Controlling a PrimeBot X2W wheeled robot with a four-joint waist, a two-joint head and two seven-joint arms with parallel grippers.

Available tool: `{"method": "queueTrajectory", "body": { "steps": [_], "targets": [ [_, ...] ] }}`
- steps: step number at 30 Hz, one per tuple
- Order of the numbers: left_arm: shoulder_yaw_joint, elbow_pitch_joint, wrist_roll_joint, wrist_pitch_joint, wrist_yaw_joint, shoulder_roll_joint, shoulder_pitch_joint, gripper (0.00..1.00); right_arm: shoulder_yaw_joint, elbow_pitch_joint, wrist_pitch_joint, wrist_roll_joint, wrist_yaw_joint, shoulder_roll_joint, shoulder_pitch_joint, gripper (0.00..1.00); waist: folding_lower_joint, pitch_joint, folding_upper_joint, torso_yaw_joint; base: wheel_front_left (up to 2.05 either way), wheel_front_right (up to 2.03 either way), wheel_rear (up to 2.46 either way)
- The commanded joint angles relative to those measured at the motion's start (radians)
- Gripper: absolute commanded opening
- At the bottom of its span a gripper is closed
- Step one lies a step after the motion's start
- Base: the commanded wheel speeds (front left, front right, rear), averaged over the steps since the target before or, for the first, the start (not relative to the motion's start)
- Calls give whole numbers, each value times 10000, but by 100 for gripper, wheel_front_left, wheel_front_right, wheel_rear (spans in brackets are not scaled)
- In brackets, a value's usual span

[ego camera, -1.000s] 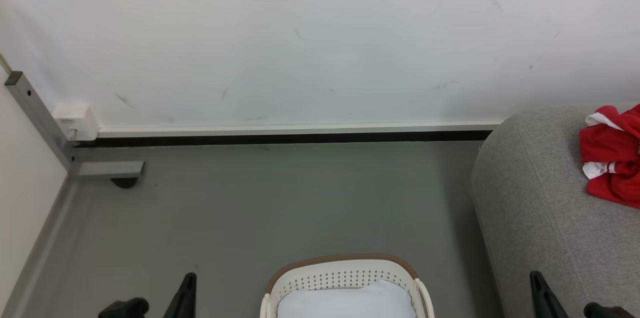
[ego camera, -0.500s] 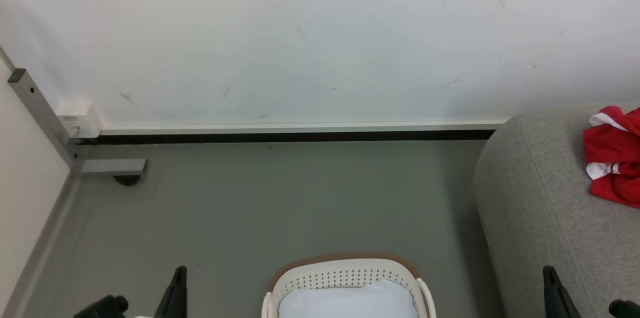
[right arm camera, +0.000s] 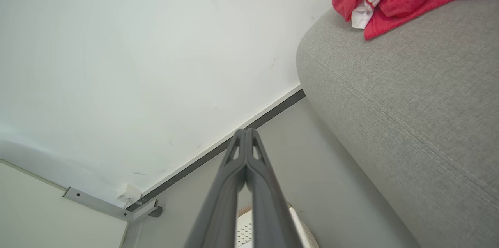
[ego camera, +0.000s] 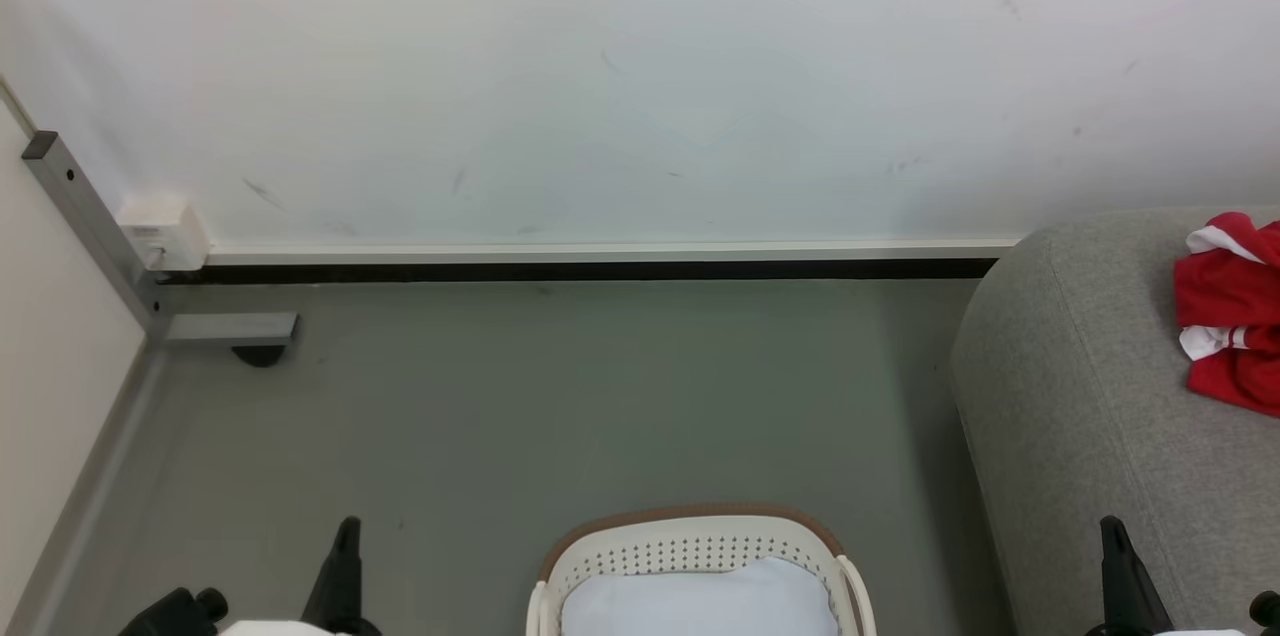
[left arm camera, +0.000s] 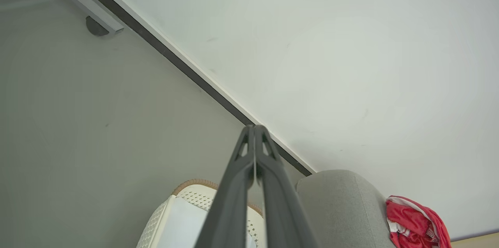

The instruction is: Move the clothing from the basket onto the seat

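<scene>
Clothing (ego camera: 1235, 316) of soft bright red fabric with white trim lies bunched on the large light grey upholstered seat (ego camera: 1080, 416). Nearby on the grey floor (ego camera: 600, 396), the oval cream-white perforated plastic basket (ego camera: 690, 548) holds a pale blue liner cloth (ego camera: 700, 601). Left end effector (left arm camera: 254, 128) and right end effector (right arm camera: 245, 131) are clenched, empty.

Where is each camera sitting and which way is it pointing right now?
Head view: on the robot's head, looking forward and down at the wall, floor and basket; left end effector and right end effector tips at the bottom.
Left wrist view: on the left wrist, looking along its shut fingers toward the wall's base.
Right wrist view: on the right wrist, looking along its shut fingers toward the wall, beside the seat.
Shared: all three show the red clothing lying on the seat.
</scene>
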Motion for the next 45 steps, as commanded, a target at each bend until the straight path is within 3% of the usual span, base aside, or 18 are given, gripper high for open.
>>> {"method": "queueTrajectory", "body": {
  "steps": [1, 24, 45],
  "targets": [
    [61, -200, -332, 66, -21, 30, -222, 0, -73, -190, 71, 340, -8, -106, -282, 0, 0, 3, -1, 6, 0, 0, 0],
    [388, -586, -3131, 813, -34, -6, -307, 0, -295, -499, 819, 3225, -12, -132, -468, 0, 0, 68, -1, 125, 0, 0, 0],
    [606, -849, -5031, 1310, -44, -35, -349, 0, -446, -706, 1324, 5175, -15, -146, -567, 0, 0, 122, -1, 224, 0, 0, 0]
  ]
}}
